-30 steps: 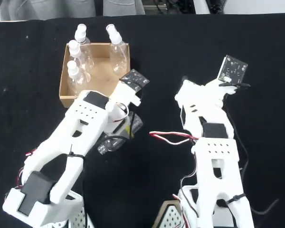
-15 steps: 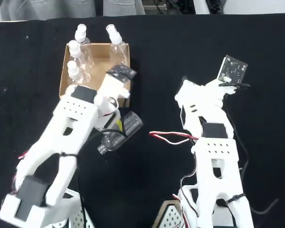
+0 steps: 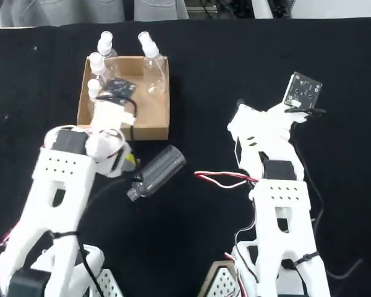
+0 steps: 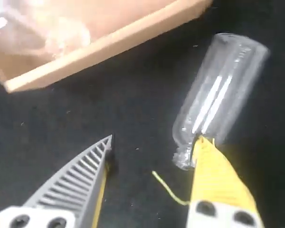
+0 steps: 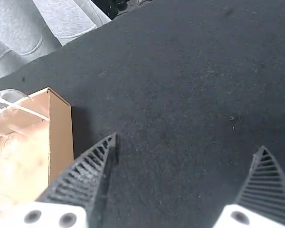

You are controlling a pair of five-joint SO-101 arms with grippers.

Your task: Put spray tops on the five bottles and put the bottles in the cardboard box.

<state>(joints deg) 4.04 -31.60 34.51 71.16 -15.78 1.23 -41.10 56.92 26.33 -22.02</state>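
A box (image 3: 153, 131) sat by the counter's (image 3: 334, 55) far edge, left of the middle; four topped bottles (image 3: 153, 69) stood in it, three along its left wall and one at its far right corner; a fifth bottle (image 3: 159, 171) lay on its side on the counter just off the box's near right corner, its open neck toward the near left and its base toward the far right; the left arm (image 3: 62, 179) hung over that spot with its jaws released and gripping nothing, the yellow-taped jaw raised clear of the bottle's (image 4: 217, 92) neck; the right arm (image 3: 278, 185) stood toward the right edge, its jaws spread wide over bare counter, well apart from the box (image 5: 57, 137).
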